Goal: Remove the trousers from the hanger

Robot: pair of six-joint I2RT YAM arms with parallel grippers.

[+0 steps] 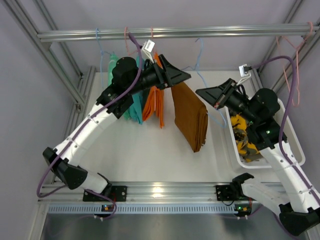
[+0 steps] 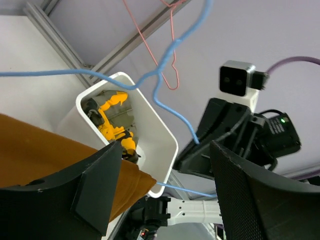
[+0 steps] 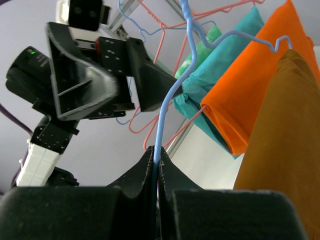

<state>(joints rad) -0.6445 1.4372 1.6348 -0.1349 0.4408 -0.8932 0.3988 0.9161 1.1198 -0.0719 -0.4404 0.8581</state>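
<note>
**Q:** State of the two grippers?

**A:** The right gripper [image 3: 156, 167] has its fingers pressed together on the wire of the blue hanger [image 3: 163, 127], a little below the rail [image 1: 175, 33]. The left gripper [image 2: 166, 150] has its jaws spread wide with nothing between them. One finger sits just beside the top fold of the brown trousers [image 1: 191, 117]; contact cannot be confirmed.

**Q:** Location of the trousers?

**A:** The brown pair hangs below the middle of the rail, apparently draped over the pinched hanger. The orange [image 1: 154, 102], teal [image 1: 132, 107] and green [image 1: 113, 61] pairs hang below the rail, towards its left end. The yellow pair [image 1: 242, 135] lies in the bin [image 2: 152, 127], below the rail's right end.

**Q:** What does the step in hand require?

**A:** In my judgement, the brown pair is to be gripped next.
- Bring the left jaws round the fold so that both layers lie between them, then close firmly.
- Keep the right pinch steady on the wire so the hanger cannot swing along the rail.
- Draw the cloth sideways off the bar, away from the orange pair.
- A shallow bite risks catching one layer only and dragging the hanger off the rail.
</note>
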